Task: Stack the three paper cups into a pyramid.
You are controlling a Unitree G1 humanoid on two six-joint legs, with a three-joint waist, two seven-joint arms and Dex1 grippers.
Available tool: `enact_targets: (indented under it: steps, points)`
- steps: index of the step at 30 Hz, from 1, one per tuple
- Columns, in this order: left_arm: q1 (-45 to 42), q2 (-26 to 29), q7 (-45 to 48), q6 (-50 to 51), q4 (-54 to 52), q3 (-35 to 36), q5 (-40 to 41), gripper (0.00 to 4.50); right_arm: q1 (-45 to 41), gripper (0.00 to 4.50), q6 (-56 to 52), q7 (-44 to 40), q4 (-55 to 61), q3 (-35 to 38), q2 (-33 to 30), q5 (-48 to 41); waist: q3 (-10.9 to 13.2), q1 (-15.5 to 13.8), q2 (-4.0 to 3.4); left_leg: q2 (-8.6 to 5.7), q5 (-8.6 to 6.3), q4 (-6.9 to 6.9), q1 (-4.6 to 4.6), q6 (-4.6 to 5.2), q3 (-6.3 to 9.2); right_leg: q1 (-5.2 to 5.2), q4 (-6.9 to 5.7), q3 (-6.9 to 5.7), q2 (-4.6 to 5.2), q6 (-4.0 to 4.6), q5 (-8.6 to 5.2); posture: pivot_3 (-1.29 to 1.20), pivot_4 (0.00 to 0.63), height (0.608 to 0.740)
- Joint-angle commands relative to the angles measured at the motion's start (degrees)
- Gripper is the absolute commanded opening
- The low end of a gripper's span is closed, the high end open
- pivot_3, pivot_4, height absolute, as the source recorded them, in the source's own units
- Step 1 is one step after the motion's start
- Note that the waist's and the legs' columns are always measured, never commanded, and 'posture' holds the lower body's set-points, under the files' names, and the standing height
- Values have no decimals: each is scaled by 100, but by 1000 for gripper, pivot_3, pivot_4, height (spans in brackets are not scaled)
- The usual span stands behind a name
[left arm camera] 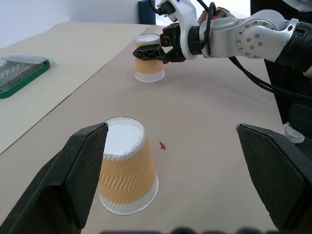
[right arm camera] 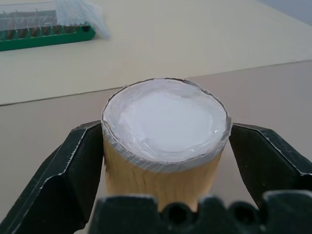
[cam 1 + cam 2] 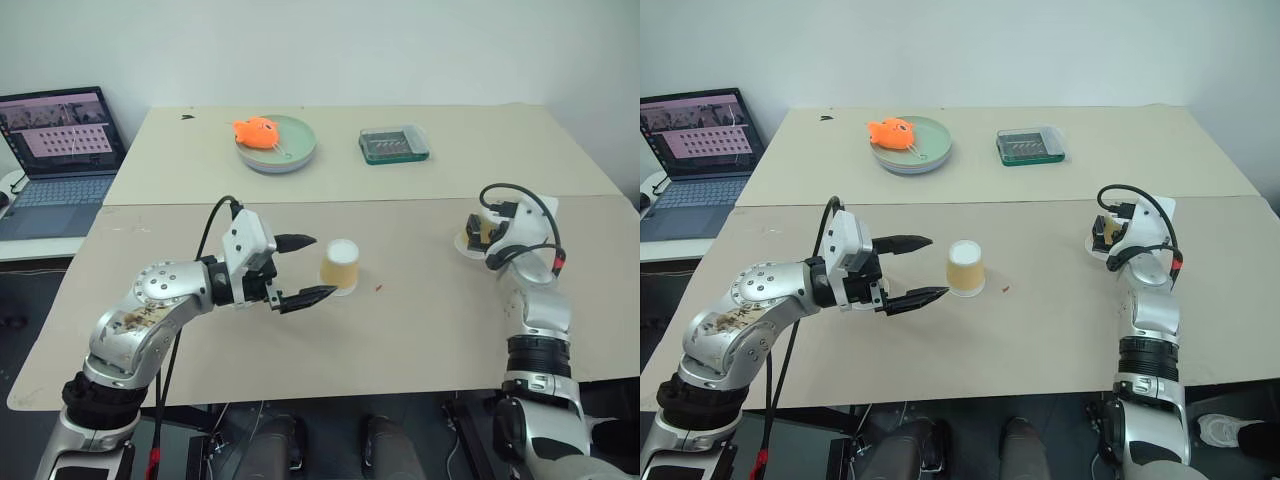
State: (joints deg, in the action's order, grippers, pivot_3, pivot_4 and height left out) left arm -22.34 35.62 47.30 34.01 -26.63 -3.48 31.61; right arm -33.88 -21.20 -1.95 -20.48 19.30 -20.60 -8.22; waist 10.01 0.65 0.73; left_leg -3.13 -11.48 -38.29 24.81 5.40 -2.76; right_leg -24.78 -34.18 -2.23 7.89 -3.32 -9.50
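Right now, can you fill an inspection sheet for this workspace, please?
Surface: beige table, small red speck beside middle cup.
Job's things: two paper cups seen, both upside down, apart; middle cup, right cup. No stacking yet.
Clutter: green plate bearing an orange toy; green tray.
Grippers: left tool open beside middle cup; right tool open around right cup.
Cables: black cables on both wrists.
Surroundings: open laptop at the left.

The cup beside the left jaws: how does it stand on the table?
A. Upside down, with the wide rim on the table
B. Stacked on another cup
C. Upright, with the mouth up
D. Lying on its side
A: the cup rests alone on its wide white rim with the closed base up, the left gripper open around it, on the table.
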Motion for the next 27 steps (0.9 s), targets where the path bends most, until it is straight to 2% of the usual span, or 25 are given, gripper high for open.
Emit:
enact_targets:
  steps: [1, 5, 9, 12, 19, 25, 27]
  points:
    - [-2, 57, -42, 8, -236, 152, 68, 4500, -267, 4447, 342, -18, -142, 104, -125, -83, 0, 7, 0, 0, 0, 0, 0, 0, 0, 0, 0, 0, 0, 0, 0, 0, 150, 740]
    - [5, 79, -58, 5, -233, 165, 65, 4500, -356, 4447, 474, -44, -323, 122, -134, -135, 0, 10, 0, 1, 0, 0, -1, 0, 0, 0, 0, 1, -1, 0, 0, 0, 150, 740]
    - [3, 102, -57, -1, -224, 161, 63, 4500, -378, 3394, 504, -103, -299, 43, -137, -167, 0, 8, 0, 1, 0, 0, -1, 1, 0, 0, 0, 1, 0, 1, 0, 0, 150, 740]
    - [-3, 113, -52, -7, -214, 153, 61, 4500, -391, 2391, 505, -101, -277, 21, -132, -170, 0, 9, 0, 0, 0, 0, -1, 1, 0, 0, -1, 1, 0, 1, 1, 0, 150, 740]
    - [-36, 124, -40, -27, -185, 118, 24, 4500, -324, 2328, 344, -359, 442, -16, -189, -365, 3, 9, -5, 1, 0, 0, 0, 1, 0, -2, -1, 2, 0, 1, 1, 0, 150, 740]
    - [-52, 116, -56, -31, -173, 102, 9, 4500, -152, 2328, -164, -1681, 1565, -179, -594, -1070, 4, 4, -6, 1, -1, 0, 0, 3, 0, -1, -1, 3, 0, 1, 0, 0, 150, 740]
    - [-49, 112, -69, -18, -192, 99, 18, 4500, 20, 2328, -400, -2541, 1990, -322, -983, -1410, 4, -1, -7, 3, -1, 0, -3, 3, 0, 2, -1, 2, -1, 0, 1, 0, 150, 740]
